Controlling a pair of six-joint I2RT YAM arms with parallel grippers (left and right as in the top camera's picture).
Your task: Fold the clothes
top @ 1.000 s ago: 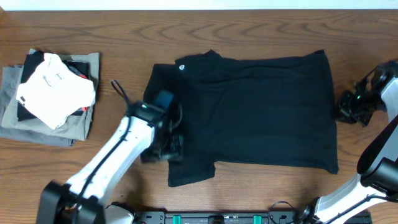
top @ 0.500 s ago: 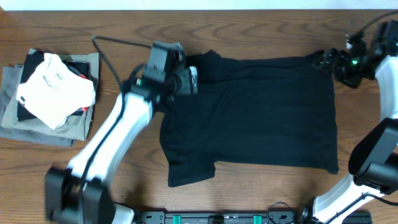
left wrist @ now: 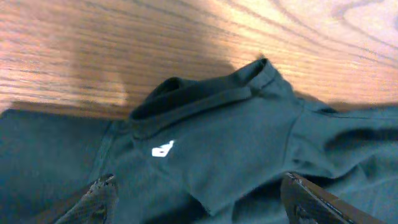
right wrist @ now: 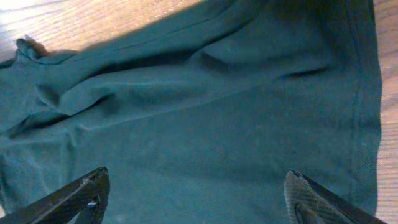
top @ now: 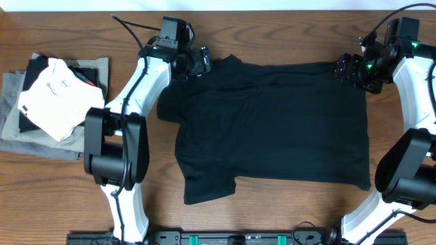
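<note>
The clothes, a black T-shirt [top: 272, 129], lie spread flat across the table with the collar at the far left and the hem at the right. My left gripper [top: 203, 62] hovers open at the collar. In the left wrist view its fingertips straddle the fabric [left wrist: 199, 180] just below the small white label [left wrist: 163, 149], holding nothing. My right gripper [top: 344, 70] is open over the far right corner of the shirt. In the right wrist view wrinkled black cloth [right wrist: 205, 106] fills the space between its wide-set jaws [right wrist: 197, 173]; nothing is pinched.
A pile of folded garments sits at the left edge, a white one [top: 60, 95] on top of a grey-olive one [top: 13, 129]. Bare wooden table [top: 136, 177] surrounds the shirt. Both arm bases stand at the near edge.
My left arm has swung from the shirt's near left sleeve up to the collar. My right gripper has moved from beside the hem to the far right corner and opened.
</note>
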